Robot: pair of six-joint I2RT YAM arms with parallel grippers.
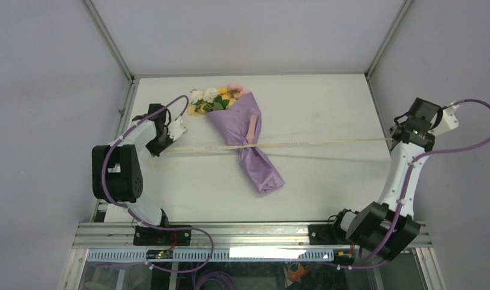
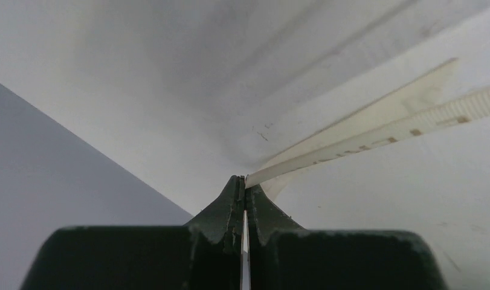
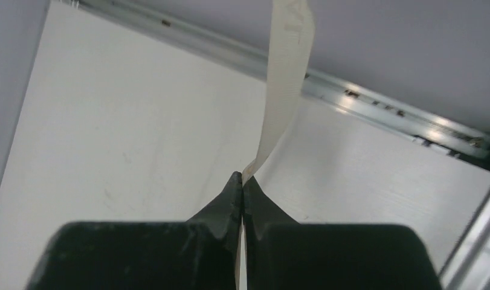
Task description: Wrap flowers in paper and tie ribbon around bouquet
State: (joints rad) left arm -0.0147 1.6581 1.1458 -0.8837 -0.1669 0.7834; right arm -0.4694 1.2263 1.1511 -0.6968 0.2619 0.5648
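The bouquet (image 1: 245, 142) lies on the table, a lilac-purple paper (image 1: 254, 160) cone with yellow, pink and white flowers (image 1: 213, 98) at its upper-left end. A cream ribbon (image 1: 315, 143) crosses the cone's narrow middle and stretches taut to both sides. My left gripper (image 1: 154, 151) is shut on the ribbon's left end (image 2: 327, 154), which runs up from the tips. My right gripper (image 1: 392, 141) is shut on the right end (image 3: 284, 84), rising from between its fingertips.
The white table (image 1: 327, 181) is bounded by grey walls and metal corner rails (image 1: 112, 45). A metal rail (image 3: 375, 99) runs along the table edge in the right wrist view. Cables loop from both arms.
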